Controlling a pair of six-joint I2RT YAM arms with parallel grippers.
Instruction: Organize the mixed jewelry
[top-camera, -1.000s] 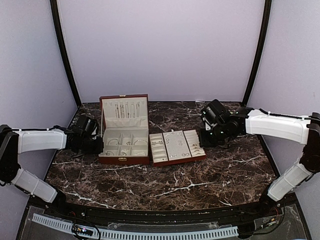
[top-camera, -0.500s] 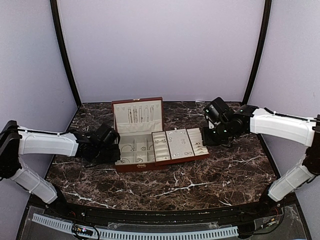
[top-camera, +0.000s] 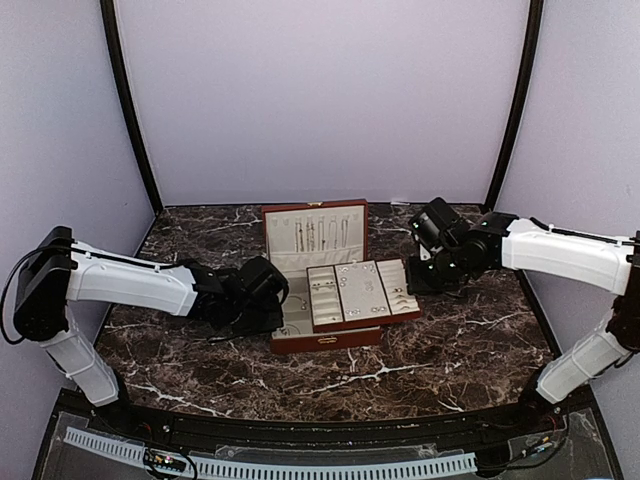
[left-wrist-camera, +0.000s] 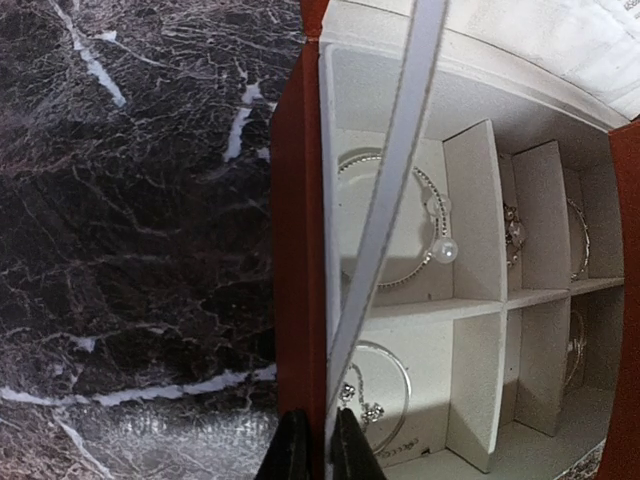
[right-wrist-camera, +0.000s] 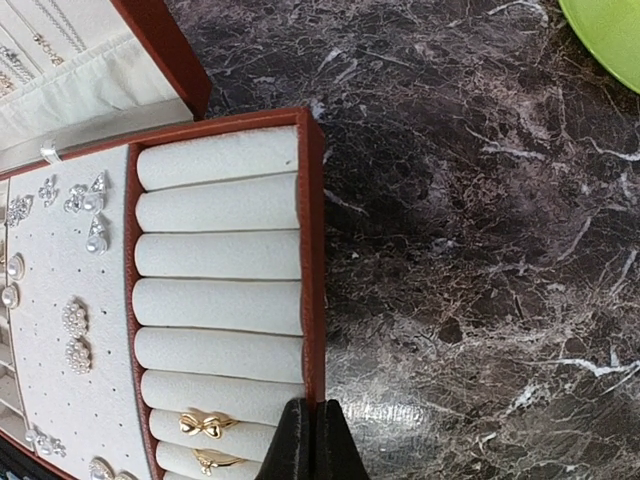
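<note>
The red-brown wooden box (top-camera: 325, 340) stands open mid-table, lid up. The cream slotted insert tray (top-camera: 398, 285) lies over the box's right half. The mixed jewelry shows as pale specks on the tray (top-camera: 350, 283). My left gripper (top-camera: 277, 306) is shut on the box's left wall (left-wrist-camera: 296, 250); its jaws (left-wrist-camera: 318, 452) straddle that wall. Bracelets and a pearl piece (left-wrist-camera: 446, 250) lie in the box's compartments. My right gripper (top-camera: 415, 281) is shut on the tray's right rim (right-wrist-camera: 313, 250). Pearl earrings (right-wrist-camera: 88, 205) and gold rings (right-wrist-camera: 203, 424) sit on the tray.
A white ribbon strap (left-wrist-camera: 400, 150) runs diagonally across the box in the left wrist view. Necklaces hang in the lid (top-camera: 315, 232). A green object (right-wrist-camera: 605, 30) shows at the top right corner of the right wrist view. Dark marble table (top-camera: 450, 350) surrounds the box.
My left arm has dragged the box to the right, so that it now sits under the tray's left part. The tray and my right gripper have shifted only slightly.
</note>
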